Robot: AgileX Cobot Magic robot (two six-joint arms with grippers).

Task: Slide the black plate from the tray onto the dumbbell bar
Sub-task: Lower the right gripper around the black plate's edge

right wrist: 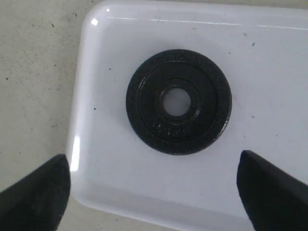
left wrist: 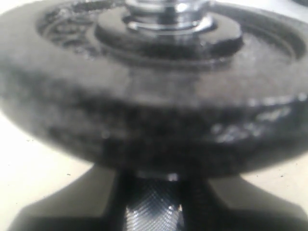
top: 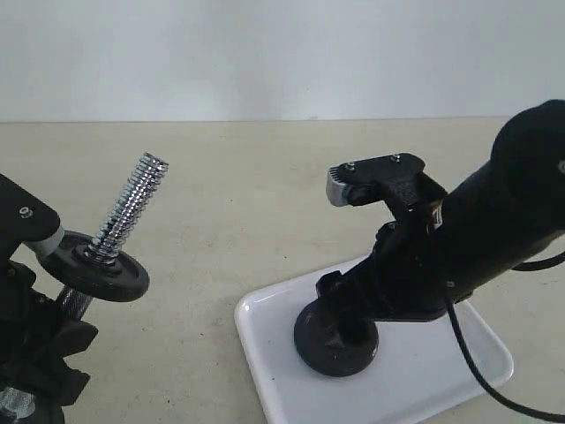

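Observation:
The black plate [right wrist: 178,102] lies flat on the white tray [right wrist: 269,72], its centre hole showing white. My right gripper [right wrist: 154,192] hovers over it, open, with both fingertips [right wrist: 38,197] wide apart and nothing between them. In the exterior view this plate [top: 335,349] sits on the tray's [top: 265,309] left half under the right gripper [top: 344,305]. My left gripper [top: 62,322] is shut on the dumbbell bar [top: 132,203], which stands tilted with its threaded end up. Another black plate [top: 95,268] sits threaded on the bar above the fingers; it fills the left wrist view [left wrist: 154,96].
The tray rests on a tan tabletop [top: 265,194] near its front right. A black cable [top: 477,362] from the right arm hangs across the tray. A pale wall stands behind the table.

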